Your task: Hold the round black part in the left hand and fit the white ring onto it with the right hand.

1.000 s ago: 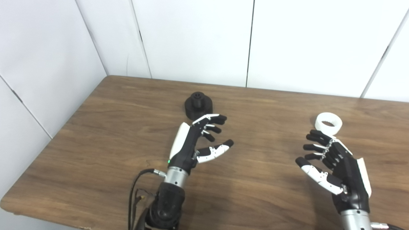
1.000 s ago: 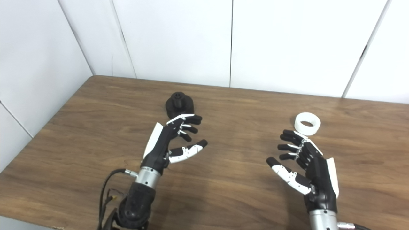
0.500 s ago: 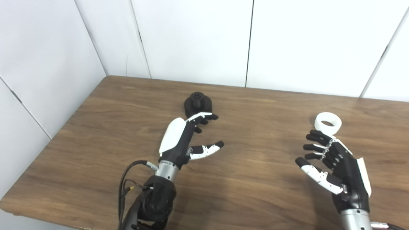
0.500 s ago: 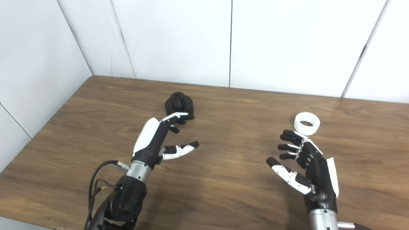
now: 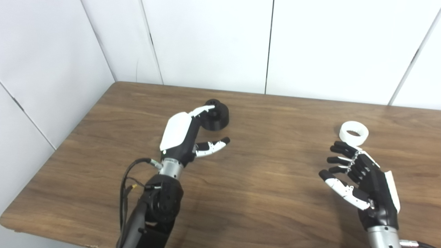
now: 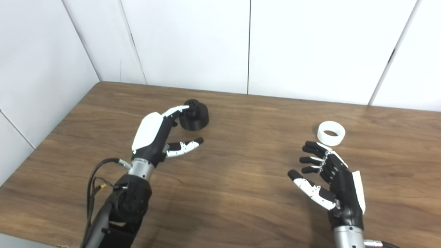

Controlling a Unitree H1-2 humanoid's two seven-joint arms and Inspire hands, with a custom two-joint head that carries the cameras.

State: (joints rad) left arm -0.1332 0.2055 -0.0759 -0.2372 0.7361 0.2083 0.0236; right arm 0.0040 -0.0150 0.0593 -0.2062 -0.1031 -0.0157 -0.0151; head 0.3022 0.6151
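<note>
The round black part [image 5: 216,116] stands on the wooden table [image 5: 262,179] toward the back left. My left hand [image 5: 186,134] is open beside it, fingers reaching over its left side and thumb spread out to the right below it; it holds nothing. The white ring [image 5: 354,133] lies flat on the table at the right. My right hand [image 5: 358,175] is open and empty, palm turned left, just in front of the ring and apart from it.
White wall panels [image 5: 206,41] stand behind and to the left of the table. The table's front edge [image 5: 51,234] runs along the bottom left. A black cable [image 5: 129,179] loops beside my left forearm.
My left hand has moved forward and left to the black part, its fingers now over the part's left side. The right hand and the ring have not moved.
</note>
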